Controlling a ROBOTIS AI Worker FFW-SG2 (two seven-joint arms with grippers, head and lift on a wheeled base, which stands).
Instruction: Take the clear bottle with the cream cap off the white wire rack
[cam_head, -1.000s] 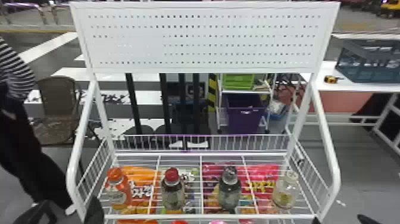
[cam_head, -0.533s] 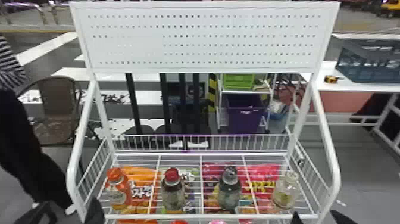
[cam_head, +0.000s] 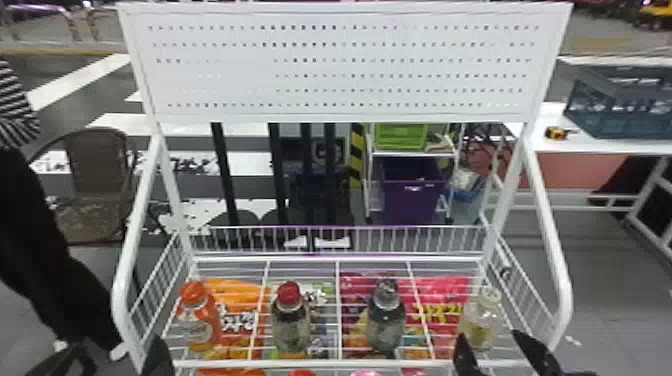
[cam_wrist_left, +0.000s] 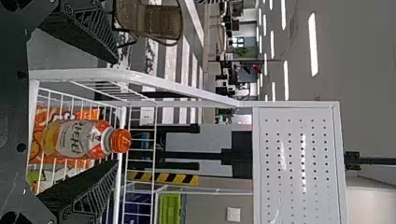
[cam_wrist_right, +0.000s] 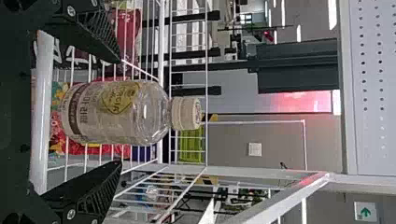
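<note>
The clear bottle with the cream cap (cam_head: 481, 320) stands upright at the right end of the white wire rack (cam_head: 320, 364). My right gripper (cam_head: 492, 352) is at the rack's front edge, its fingers spread just in front of that bottle. In the right wrist view the bottle (cam_wrist_right: 116, 112) lies between the lines of the open fingers of my right gripper (cam_wrist_right: 119, 112), touched by neither. My left gripper (cam_head: 112, 362) waits at the rack's front left corner; in the left wrist view my left gripper (cam_wrist_left: 116, 112) is open, with an orange-capped bottle (cam_wrist_left: 84, 139) beyond it.
Left of the clear bottle stand a dark-capped bottle (cam_head: 386, 317), a red-capped bottle (cam_head: 291, 320) and the orange-capped one. Snack bags (cam_head: 442, 295) show beneath the shelf wires. White side rails (cam_head: 550, 260) and a perforated back panel (cam_head: 340, 65) frame the rack.
My right gripper has come in from the lower right, moving left and forward to the front of the clear bottle. My left gripper has shifted slightly; the bottles stay where they were.
</note>
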